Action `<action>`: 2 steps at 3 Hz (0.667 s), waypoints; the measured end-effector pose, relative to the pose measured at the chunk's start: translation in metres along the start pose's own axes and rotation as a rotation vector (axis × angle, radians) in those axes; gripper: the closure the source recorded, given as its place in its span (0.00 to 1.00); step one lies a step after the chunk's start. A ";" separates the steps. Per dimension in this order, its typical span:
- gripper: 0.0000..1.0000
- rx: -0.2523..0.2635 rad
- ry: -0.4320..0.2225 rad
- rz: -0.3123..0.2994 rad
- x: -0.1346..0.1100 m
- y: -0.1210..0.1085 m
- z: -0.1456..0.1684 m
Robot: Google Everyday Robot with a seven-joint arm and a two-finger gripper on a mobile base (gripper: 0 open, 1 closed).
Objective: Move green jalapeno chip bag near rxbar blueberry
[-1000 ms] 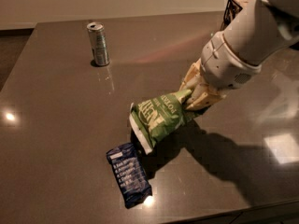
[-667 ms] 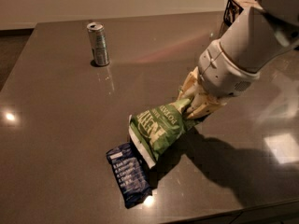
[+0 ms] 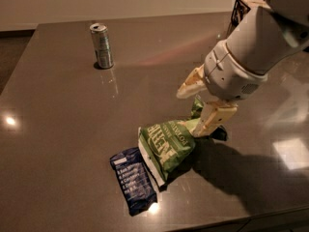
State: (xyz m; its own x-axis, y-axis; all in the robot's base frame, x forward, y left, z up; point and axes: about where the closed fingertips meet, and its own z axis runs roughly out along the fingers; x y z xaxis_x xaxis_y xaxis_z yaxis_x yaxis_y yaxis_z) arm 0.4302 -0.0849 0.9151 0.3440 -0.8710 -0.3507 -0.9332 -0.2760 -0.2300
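Note:
The green jalapeno chip bag (image 3: pixel 166 146) lies crumpled on the dark table (image 3: pixel 58 129), its white edge touching the rxbar blueberry (image 3: pixel 133 180), a navy wrapper with white text just to its lower left. My gripper (image 3: pixel 188 114) is at the bag's right end, low over the table. Its two cream fingers (image 3: pixel 212 120) stand apart, one on either side of the bag's twisted end, and do not pinch it. The white arm reaches in from the upper right.
A slim silver-green can (image 3: pixel 102 45) stands upright at the back left of the table. The table's front edge runs just below the bar. A dark object (image 3: pixel 240 9) sits behind the arm at the back right.
The bag has come down until it rests against the blue bar. The fingers, earlier shut on the bag's end, have spread apart.

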 end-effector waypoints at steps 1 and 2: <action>0.00 0.002 0.001 -0.002 -0.001 0.000 0.000; 0.00 0.002 0.001 -0.002 -0.001 0.000 0.000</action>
